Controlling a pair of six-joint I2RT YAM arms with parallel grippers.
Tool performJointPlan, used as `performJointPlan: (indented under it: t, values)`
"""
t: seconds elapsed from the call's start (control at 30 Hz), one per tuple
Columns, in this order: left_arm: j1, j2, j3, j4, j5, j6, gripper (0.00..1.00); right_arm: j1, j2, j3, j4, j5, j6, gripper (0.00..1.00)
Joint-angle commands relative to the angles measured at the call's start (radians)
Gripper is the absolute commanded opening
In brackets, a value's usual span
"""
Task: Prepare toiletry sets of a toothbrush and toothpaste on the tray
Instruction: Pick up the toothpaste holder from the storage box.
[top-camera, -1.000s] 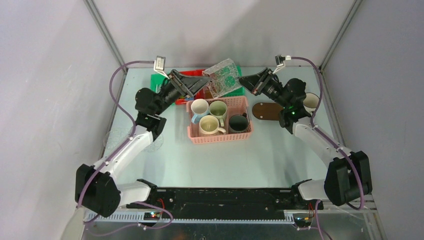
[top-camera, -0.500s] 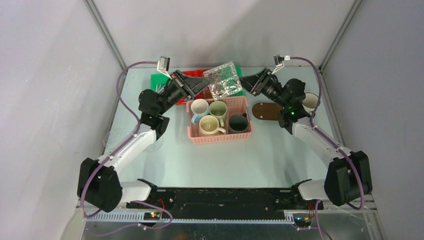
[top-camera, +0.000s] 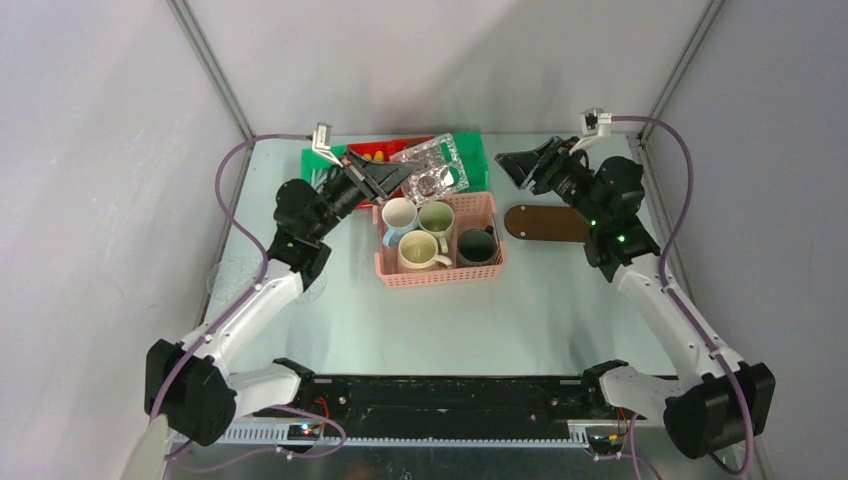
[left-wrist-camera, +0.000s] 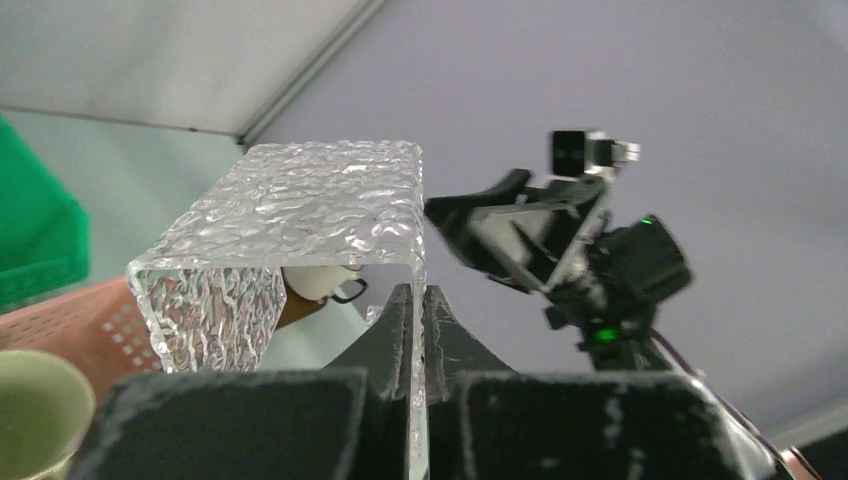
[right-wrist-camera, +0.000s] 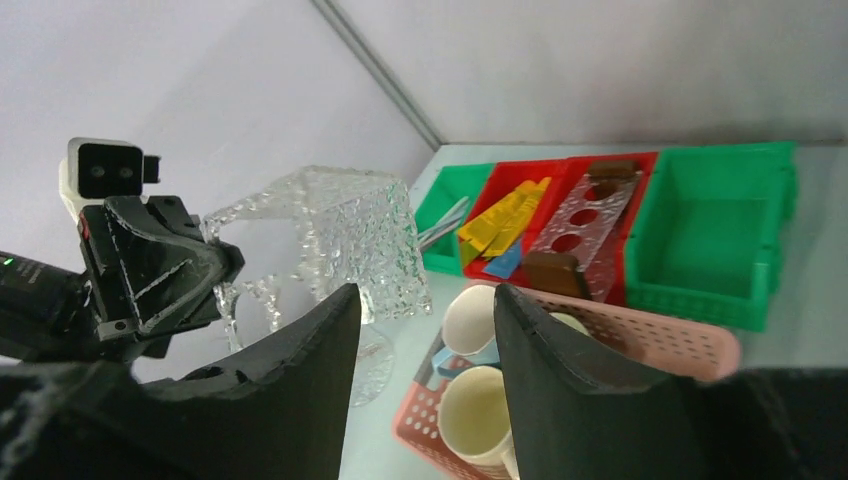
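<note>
My left gripper (top-camera: 397, 180) is shut on one wall of a clear textured plastic cover (top-camera: 432, 168), holding it in the air behind the pink basket (top-camera: 440, 277). In the left wrist view the thin wall (left-wrist-camera: 417, 330) is pinched between the jaws. My right gripper (top-camera: 512, 166) hangs open to the right of the cover, touching nothing. The tray (top-camera: 545, 222), a dark brown oval board, lies under the right arm. Several mugs stand in the basket: white (top-camera: 399, 213), pale green (top-camera: 436, 216), cream (top-camera: 416, 250), dark (top-camera: 477, 245). Yellow and blue tubes (right-wrist-camera: 505, 218) lie in a red bin; thin silvery brushes (right-wrist-camera: 446, 220) in a green one.
Green and red bins (top-camera: 478, 150) line the back edge. A clear holder with round holes (right-wrist-camera: 585, 212) leans in a red bin. A clear patterned disc (top-camera: 226, 274) lies at the left by the left arm. A white mug (left-wrist-camera: 318, 282) shows beneath the cover.
The right gripper opened, let go of the clear cover and drew back to the right. The left gripper shut on the cover and now holds it alone, lower.
</note>
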Motion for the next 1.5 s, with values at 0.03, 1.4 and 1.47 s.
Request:
performJointPlan:
  t: [0.03, 1.4, 1.47]
  values:
    - [-0.011, -0.044, 0.021, -0.150, -0.149, 0.105, 0.00, 0.052, -0.070, 0.126, -0.271, 0.158, -0.262, 0.56]
    - [-0.145, 0.021, 0.045, -0.210, -0.282, -0.041, 0.00, 0.480, 0.312, 0.482, -0.717, 0.513, -0.461, 0.36]
    - [-0.151, 0.024, 0.047, -0.208, -0.281, -0.042, 0.00, 0.480, 0.317, 0.483, -0.718, 0.517, -0.466, 0.33]
